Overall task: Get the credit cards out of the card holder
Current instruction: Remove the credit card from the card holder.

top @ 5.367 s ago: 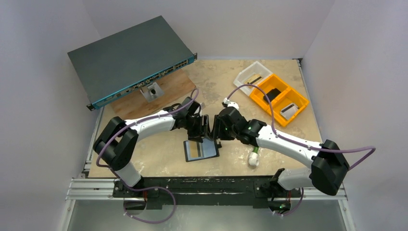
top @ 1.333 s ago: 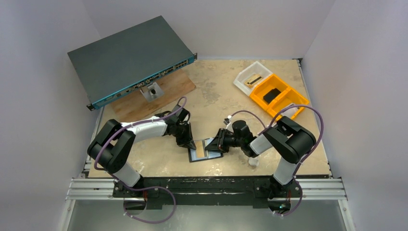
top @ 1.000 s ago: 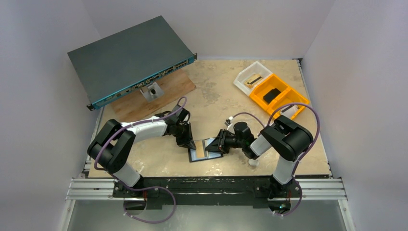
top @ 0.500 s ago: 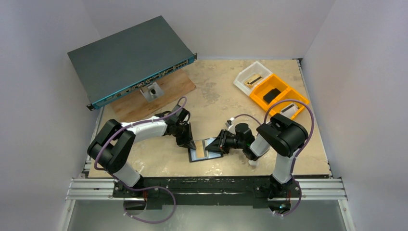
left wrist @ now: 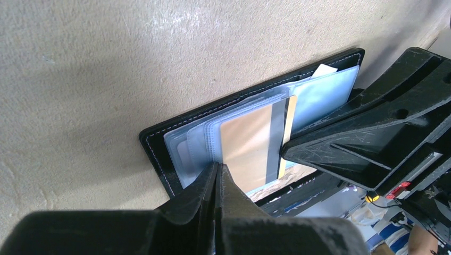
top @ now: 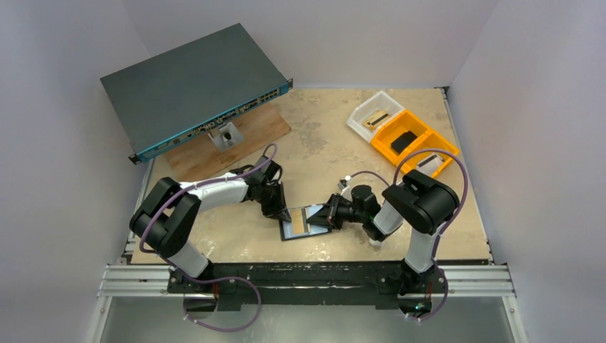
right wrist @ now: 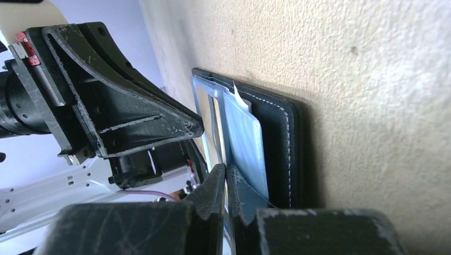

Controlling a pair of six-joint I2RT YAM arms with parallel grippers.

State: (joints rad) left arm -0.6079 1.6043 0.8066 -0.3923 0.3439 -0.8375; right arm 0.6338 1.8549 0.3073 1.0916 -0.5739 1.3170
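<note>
Your right tool point(right wrist: 225, 172) shows at the bottom of the view with both fingers pressed together, the tips over the middle of the open black wallet point(right wrist: 279, 149). The wallet lies on the tan table point(right wrist: 361, 106). A pale blue card point(right wrist: 244, 143) sits in its pocket, with a small white corner point(right wrist: 238, 91) poking out past it. Clear sleeves point(right wrist: 207, 87) stand just beside the card. One thin edge runs into the seam between your fingers, but you cannot tell whether it is gripped. The left tool point(right wrist: 197, 127) points at the sleeves from the left.
</note>
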